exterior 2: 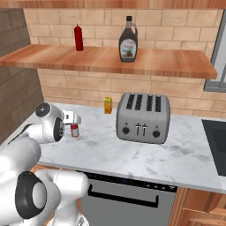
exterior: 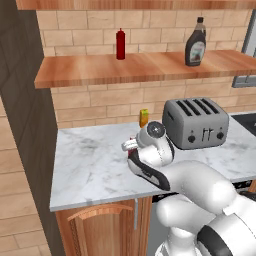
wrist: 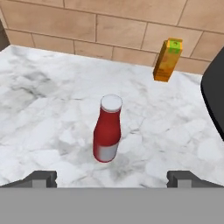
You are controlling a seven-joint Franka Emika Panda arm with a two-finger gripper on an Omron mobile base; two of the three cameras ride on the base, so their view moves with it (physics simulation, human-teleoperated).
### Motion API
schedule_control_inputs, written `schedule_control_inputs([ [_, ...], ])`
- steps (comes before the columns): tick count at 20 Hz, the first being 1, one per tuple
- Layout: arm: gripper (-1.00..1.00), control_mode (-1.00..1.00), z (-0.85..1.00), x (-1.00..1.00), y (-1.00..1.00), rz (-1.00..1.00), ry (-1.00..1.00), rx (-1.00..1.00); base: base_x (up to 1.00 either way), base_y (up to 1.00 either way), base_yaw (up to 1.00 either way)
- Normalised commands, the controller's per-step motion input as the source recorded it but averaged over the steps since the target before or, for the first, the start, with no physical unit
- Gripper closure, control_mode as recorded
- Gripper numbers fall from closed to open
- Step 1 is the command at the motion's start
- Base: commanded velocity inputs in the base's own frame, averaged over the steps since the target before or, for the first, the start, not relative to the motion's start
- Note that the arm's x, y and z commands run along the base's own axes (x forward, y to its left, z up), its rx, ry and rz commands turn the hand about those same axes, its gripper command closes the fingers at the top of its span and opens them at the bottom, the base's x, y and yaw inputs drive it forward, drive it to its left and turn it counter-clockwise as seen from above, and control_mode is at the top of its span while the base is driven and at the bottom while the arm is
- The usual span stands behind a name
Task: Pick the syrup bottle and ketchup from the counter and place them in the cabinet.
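Red ketchup [wrist: 107, 130] with white cap, upright on marble counter [wrist: 48, 109], orange carton [wrist: 168, 60] beyond, toaster [exterior 2: 143, 117] alongside, gripper [wrist: 112, 178] wide open, empty.

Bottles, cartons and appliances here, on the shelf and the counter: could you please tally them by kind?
Bottles: 3, the syrup bottle and dark-red bottle on the cabinet, the ketchup on the counter.
Cartons: 1, orange carton.
Appliances: 1, toaster.
Total: 5.
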Motion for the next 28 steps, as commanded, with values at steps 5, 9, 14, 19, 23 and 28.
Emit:
schedule_control_inputs([
  [5, -1.0, -1.0, -0.19, 0.28, 0.0, 0.0, 0.0, 0.0, 0.0, 0.0, 0.0],
  [9, -1.0, -1.0, -0.22, 0.26, 0.0, 0.0, 0.0, 0.0, 0.0, 0.0, 0.0],
  [14, -1.0, -1.0, -0.17, 0.27, 0.0, 0.0, 0.0, 0.01, 0.0, 0.0, 0.0],
  [19, -1.0, -1.0, -0.15, 0.28, 0.01, 0.0, 0.0, 0.03, 0.0, 0.0, 0.0],
  [23, -1.0, -1.0, -0.18, 0.24, 0.02, 0.0, 0.0, 0.03, 0.0, 0.0, 0.0],
  [28, -1.0, -1.0, -0.23, 0.24, 0.08, 0.0, 0.0, 0.02, 0.0, 0.0, 0.0],
])
